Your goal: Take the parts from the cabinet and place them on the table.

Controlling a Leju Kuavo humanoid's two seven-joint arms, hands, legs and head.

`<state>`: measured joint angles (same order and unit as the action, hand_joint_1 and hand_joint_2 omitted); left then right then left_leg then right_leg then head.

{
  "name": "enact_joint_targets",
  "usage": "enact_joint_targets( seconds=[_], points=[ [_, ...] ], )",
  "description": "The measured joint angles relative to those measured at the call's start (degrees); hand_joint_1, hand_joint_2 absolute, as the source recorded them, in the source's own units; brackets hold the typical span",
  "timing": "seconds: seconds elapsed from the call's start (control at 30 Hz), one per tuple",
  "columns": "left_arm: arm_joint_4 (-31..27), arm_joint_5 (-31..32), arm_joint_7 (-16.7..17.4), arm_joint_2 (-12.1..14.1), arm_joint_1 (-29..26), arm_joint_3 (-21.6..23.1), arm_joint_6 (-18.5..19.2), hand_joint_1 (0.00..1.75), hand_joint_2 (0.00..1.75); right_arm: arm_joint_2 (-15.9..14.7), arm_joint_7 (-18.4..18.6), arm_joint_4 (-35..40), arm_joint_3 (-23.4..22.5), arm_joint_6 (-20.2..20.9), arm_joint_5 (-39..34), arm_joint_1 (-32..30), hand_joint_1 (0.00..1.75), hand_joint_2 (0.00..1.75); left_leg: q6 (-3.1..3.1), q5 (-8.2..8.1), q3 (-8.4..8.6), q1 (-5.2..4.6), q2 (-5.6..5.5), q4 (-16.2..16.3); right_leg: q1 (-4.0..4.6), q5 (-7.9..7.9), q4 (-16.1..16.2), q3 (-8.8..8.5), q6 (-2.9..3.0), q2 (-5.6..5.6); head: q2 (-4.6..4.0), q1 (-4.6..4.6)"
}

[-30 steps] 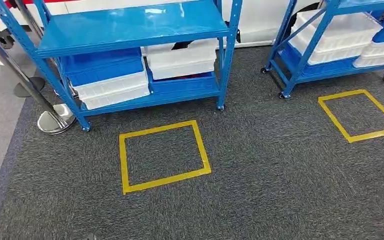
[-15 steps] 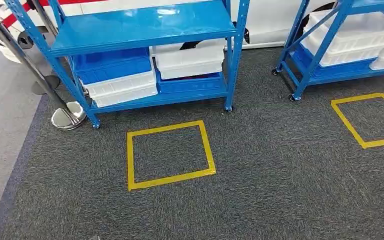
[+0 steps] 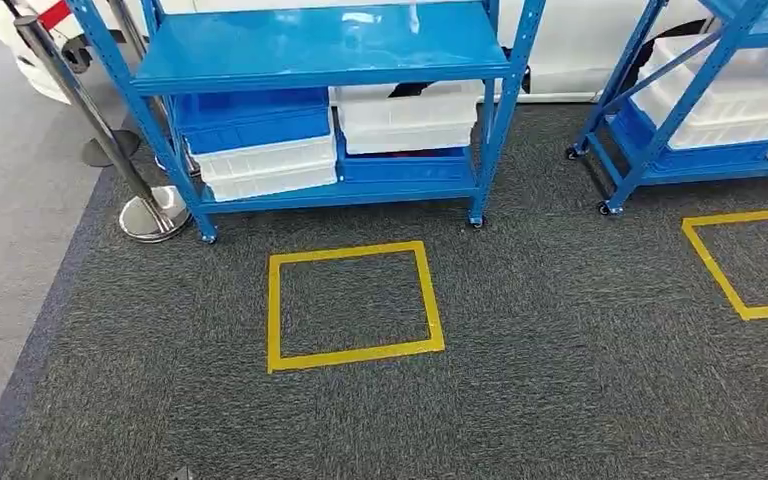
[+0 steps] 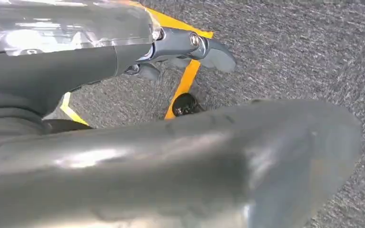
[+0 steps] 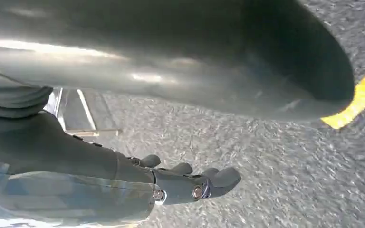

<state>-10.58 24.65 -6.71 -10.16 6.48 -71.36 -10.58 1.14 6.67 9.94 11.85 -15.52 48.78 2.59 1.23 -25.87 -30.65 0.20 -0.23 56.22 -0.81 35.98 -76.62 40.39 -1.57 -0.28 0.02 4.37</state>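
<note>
The second blue metal shelving rack [image 3: 695,110] is cut off by the right edge. The contents of the white plastic bins [image 3: 405,118] cannot be told.

shelf rack [image 3: 325,45]: glossy blue painted metal | bins [image 3: 265,165]: smooth plastic, white and blue | floor [image 3: 560,340]: rough dark grey carpet, matt | square marking [image 3: 355,350]: smooth yellow tape | stanchion base [image 3: 152,215]: polished chrome, mirror-bright | left hand [image 4: 190,47]: smooth grey plastic, slight sheen
</note>
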Motion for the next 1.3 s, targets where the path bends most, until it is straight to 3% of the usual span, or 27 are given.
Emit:
enact_joint_targets(
  seconds=[0.03,0.07,0.13,0.17,0.27,0.33,0.37,0.4,0.47,0.5,0.53,0.57,0.63,0.67,0.8,0.83,0.87,0.93,1.0,1.03,1.07,1.13,1.17,1.2,1.3],
  points=[
    [0.0,0.0,0.0,0.0,0.0,0.0,0.0,0.00,0.00,0.0,0.0,0.0,-0.1,0.0,0.0,0.0,0.00,0.00,-0.03,-0.03,0.06,0.03,-0.35,0.1,-0.07,-1.57,1.2,-0.49,-0.07,0.00,0.00,-0.02],
    [0.0,0.0,0.0,0.0,0.0,0.0,0.0,0.00,0.00,0.0,0.0,0.0,-0.1,0.0,0.0,0.0,0.00,0.00,-0.15,-0.11,0.13,0.08,-0.78,0.2,-0.17,-4.04,4.7,-2.07,-0.06,0.03,0.00,-0.02],
    [0.0,0.0,0.0,0.0,0.1,0.0,0.0,0.00,0.00,0.0,0.0,0.0,-0.2,0.0,0.0,-0.2,0.00,0.00,-0.61,-0.45,0.21,0.14,-1.58,0.7,-0.50,-9.14,14.9,-7.04,0.11,0.93,0.00,-0.02],
    [0.0,0.0,0.0,0.0,0.1,0.0,0.0,0.00,0.00,0.0,0.0,0.0,-0.2,0.0,0.0,-0.2,0.00,0.00,-1.00,-0.72,-0.25,-0.12,-1.80,1.1,-0.53,-8.46,17.3,-8.16,0.40,2.56,0.00,-0.02],
    [0.0,0.3,0.0,0.0,0.2,0.0,-0.3,0.00,0.00,0.0,0.0,0.0,-0.5,0.1,0.0,-0.1,0.00,0.00,-1.94,-0.68,-0.61,-0.10,-2.32,1.2,-0.12,-8.60,17.4,-7.73,1.27,1.87,0.00,0.00],
    [0.0,0.5,0.3,0.0,0.3,0.0,-0.4,0.00,0.00,0.1,0.0,0.0,-0.6,0.1,0.0,0.1,0.00,0.00,-2.59,-1.09,-0.70,0.09,-2.27,1.6,-0.43,-9.03,18.1,-7.96,2.22,1.10,0.00,0.00],
    [0.0,0.7,0.3,0.0,0.5,0.0,-0.5,0.00,0.00,0.1,0.0,0.0,-0.6,0.1,0.1,0.1,0.00,0.00,-2.86,-2.50,-1.39,0.11,-1.16,3.5,-0.43,-8.96,18.1,-8.05,2.52,0.83,0.00,0.00],
    [0.0,0.9,0.4,0.0,0.8,0.0,-0.5,0.00,0.00,0.0,-0.1,0.0,-0.6,0.2,0.1,0.1,0.00,0.00,-3.17,-5.07,-3.37,0.18,-0.66,7.7,-0.40,-8.92,18.1,-8.02,2.79,0.38,0.00,0.00],
    [0.0,0.9,0.6,0.0,1.0,0.0,-0.5,0.00,0.00,-0.1,-0.1,0.0,-0.7,0.3,0.2,0.0,0.00,0.00,-3.58,-9.09,-7.72,0.42,-0.47,17.1,-0.19,-8.85,18.0,-7.98,2.91,-0.35,0.00,0.00],
    [0.0,0.9,0.7,0.0,1.0,0.0,-0.6,0.00,0.00,-0.1,-0.1,0.0,-0.7,0.4,0.3,0.1,0.00,0.00,-3.65,-9.63,-8.97,0.47,-0.38,19.8,-0.12,-8.83,18.0,-7.98,2.94,-0.61,0.00,0.00],
    [0.0,0.9,0.8,0.0,1.0,0.0,-0.6,0.00,0.00,-0.1,-0.2,0.0,-0.7,0.6,0.3,0.1,0.00,0.00,-3.61,-8.69,-8.88,0.48,-0.29,19.6,-0.08,-8.80,18.0,-8.06,2.95,-0.84,0.00,0.00],
    [0.0,0.9,0.8,0.0,0.9,0.0,-0.7,0.00,0.00,-0.1,-0.4,0.0,-0.7,0.7,0.4,0.2,0.00,0.00,-3.49,-6.66,-7.54,0.47,-0.21,16.8,-0.02,-8.78,18.0,-8.15,2.93,-1.03,0.00,0.00],
    [0.0,0.9,0.9,0.0,1.0,0.0,-0.7,0.00,0.00,-0.1,-0.5,0.0,-0.7,1.1,0.5,0.3,0.00,0.00,-2.76,-1.31,-1.83,0.36,0.62,5.4,0.06,-8.65,18.0,-8.51,2.73,-1.45,0.00,0.00],
    [0.0,0.9,0.9,0.0,1.1,0.0,-0.7,0.00,0.00,-0.1,-0.5,0.0,-0.7,1.1,0.6,0.3,0.00,0.00,-2.17,-1.17,-0.19,0.03,2.27,1.7,0.13,-8.59,18.0,-8.58,2.57,-1.64,0.00,0.00],
    [0.0,0.9,1.0,0.0,1.1,0.0,-0.7,0.00,0.00,-0.1,-0.5,0.0,-0.7,1.4,0.6,0.6,0.00,0.00,-0.97,-0.99,-0.48,-0.63,1.29,1.2,0.08,-8.73,18.3,-8.78,1.09,-2.45,-0.02,0.00],
    [0.0,0.9,1.1,-0.1,1.1,0.0,-0.7,0.00,0.00,-0.2,-0.5,0.0,-0.7,1.4,0.6,0.7,0.00,0.00,-0.42,-0.22,0.30,0.14,0.99,0.1,0.29,-8.48,18.1,-8.80,0.65,-2.63,0.00,0.00],
    [0.0,0.9,1.1,-0.2,1.1,0.0,-0.7,0.00,0.00,-0.3,-0.3,0.0,-0.7,1.4,0.7,0.7,0.00,0.00,-0.13,0.04,0.36,0.00,0.80,-0.2,0.08,-7.41,16.9,-8.42,0.54,-1.46,0.00,-0.04],
    [0.0,0.9,1.1,-0.2,1.2,0.0,-0.6,0.00,0.00,-0.3,-0.3,0.0,-0.7,1.5,0.7,0.6,0.00,0.00,0.25,0.25,0.09,0.05,0.55,-0.2,-0.09,-2.71,9.2,-4.76,0.28,-0.19,0.00,-0.02],
    [0.0,0.9,1.2,-0.3,1.1,0.0,-0.6,0.00,0.00,-0.3,-0.3,0.0,-0.7,1.5,0.7,0.6,0.00,0.00,0.26,0.24,-0.02,-0.09,0.09,-0.1,-0.11,0.00,1.2,-0.76,-0.03,-0.05,0.00,-0.04],
    [0.0,0.8,1.2,-0.3,1.0,0.0,-0.6,0.00,0.00,-0.3,-0.3,0.0,-0.7,1.5,0.8,0.6,0.00,0.00,0.25,0.22,-0.01,-0.10,-0.26,0.0,-0.11,-0.88,0.6,-0.29,-0.11,-0.05,0.00,-0.02],
    [0.0,0.8,1.2,-0.3,1.1,0.0,-0.6,0.00,0.00,-0.3,-0.2,0.0,-0.7,1.6,0.9,0.6,0.00,0.00,0.19,0.14,0.03,-0.09,-0.66,0.2,-0.11,-3.02,3.1,-1.29,-0.09,-0.02,0.00,-0.02],
    [0.0,0.8,1.2,-0.3,1.1,0.0,-0.5,0.00,0.00,-0.4,-0.2,0.0,-0.7,1.6,1.2,0.5,0.00,0.00,-0.14,-0.12,0.10,-0.04,-1.47,0.6,-0.17,-8.31,12.8,-5.83,0.19,0.39,0.00,-0.02],
    [0.0,0.7,1.2,-0.4,1.1,0.0,-0.4,0.00,0.00,-0.5,-0.2,0.0,-0.7,1.6,1.4,0.5,0.00,0.00,-0.38,-0.31,-0.01,-0.04,-1.69,0.8,-0.28,-9.56,17.2,-7.74,0.48,1.50,0.00,-0.02],
    [0.0,0.6,1.1,-0.4,1.1,0.0,-0.3,0.00,0.00,-0.5,-0.2,0.0,-0.7,1.7,1.5,0.5,0.00,0.00,-0.80,-0.59,-0.31,-0.51,-1.93,1.3,0.05,-9.01,17.8,-7.96,0.75,1.76,0.00,-0.02],
    [0.0,0.2,1.0,-0.4,1.1,0.0,-0.3,0.00,0.00,-0.5,-0.2,0.0,-0.7,1.6,1.7,0.6,0.00,0.00,-1.70,-0.45,-0.38,-0.26,-2.28,0.9,0.16,-9.04,17.7,-7.85,1.66,1.21,0.00,-0.02]
  ],
)
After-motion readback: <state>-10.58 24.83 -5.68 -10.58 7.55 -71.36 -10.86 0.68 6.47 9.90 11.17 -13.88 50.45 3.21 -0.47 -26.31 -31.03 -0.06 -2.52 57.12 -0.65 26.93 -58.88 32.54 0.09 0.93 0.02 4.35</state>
